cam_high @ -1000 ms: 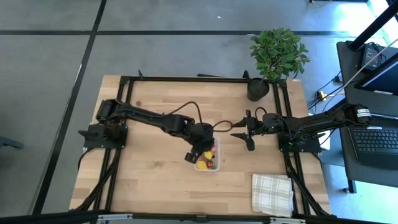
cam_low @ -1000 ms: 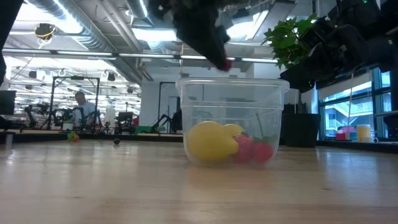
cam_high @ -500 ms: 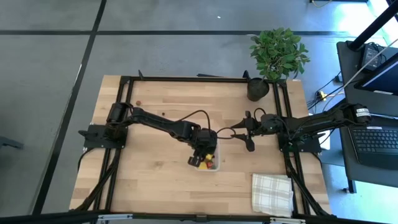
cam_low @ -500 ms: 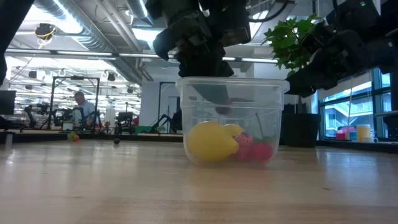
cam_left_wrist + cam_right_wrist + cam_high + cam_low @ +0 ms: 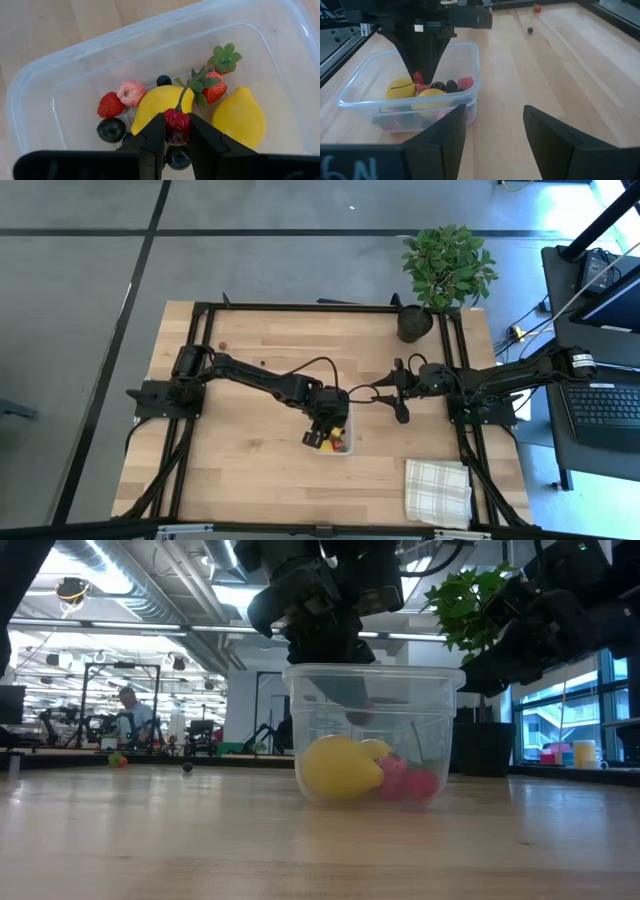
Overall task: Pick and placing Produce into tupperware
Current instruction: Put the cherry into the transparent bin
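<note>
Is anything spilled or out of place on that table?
Mostly tidy: the fruit sits inside the tupperware. Two small bits lie loose on the far wood, away from the tub. The left pincer holds a red berry above it; the right pincer waits open nearby.

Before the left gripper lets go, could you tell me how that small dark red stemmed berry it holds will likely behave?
The dark red stemmed berry, pinched in the left gripper, looks round, so it may roll between the yellow lemons. It seems light. The clear plastic tub walls should contain it.
</note>
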Controlling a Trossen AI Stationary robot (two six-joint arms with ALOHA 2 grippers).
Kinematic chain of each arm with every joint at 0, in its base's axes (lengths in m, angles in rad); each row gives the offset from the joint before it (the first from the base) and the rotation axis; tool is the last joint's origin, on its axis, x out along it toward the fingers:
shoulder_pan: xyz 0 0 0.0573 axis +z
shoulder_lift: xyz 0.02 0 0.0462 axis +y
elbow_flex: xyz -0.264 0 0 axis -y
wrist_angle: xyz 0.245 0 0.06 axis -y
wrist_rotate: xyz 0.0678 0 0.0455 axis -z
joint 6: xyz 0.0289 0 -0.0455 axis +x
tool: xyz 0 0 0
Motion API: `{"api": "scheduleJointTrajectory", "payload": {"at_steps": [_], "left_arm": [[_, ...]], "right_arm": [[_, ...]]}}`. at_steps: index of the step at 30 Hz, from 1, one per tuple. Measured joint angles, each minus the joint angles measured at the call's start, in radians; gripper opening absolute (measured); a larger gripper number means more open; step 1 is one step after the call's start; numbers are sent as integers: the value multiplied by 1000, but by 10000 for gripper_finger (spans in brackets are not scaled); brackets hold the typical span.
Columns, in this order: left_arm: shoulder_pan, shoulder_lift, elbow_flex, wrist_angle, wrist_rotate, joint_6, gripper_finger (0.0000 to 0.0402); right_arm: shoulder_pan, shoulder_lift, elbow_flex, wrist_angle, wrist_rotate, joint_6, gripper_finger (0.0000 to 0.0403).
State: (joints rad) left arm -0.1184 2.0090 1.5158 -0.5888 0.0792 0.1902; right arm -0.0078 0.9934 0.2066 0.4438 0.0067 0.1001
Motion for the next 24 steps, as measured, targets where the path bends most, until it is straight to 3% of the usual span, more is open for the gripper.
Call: {"api": "scheduleJointTrajectory", "payload": {"at_steps": [15, 24], "left_arm": [[0, 0, 0, -2, 0, 3, 67], [0, 0, 0, -2, 0, 3, 134]], "right_arm": [[0, 0, 0, 0, 0, 0, 198], [0, 0, 0, 0, 0, -1, 198]]}}
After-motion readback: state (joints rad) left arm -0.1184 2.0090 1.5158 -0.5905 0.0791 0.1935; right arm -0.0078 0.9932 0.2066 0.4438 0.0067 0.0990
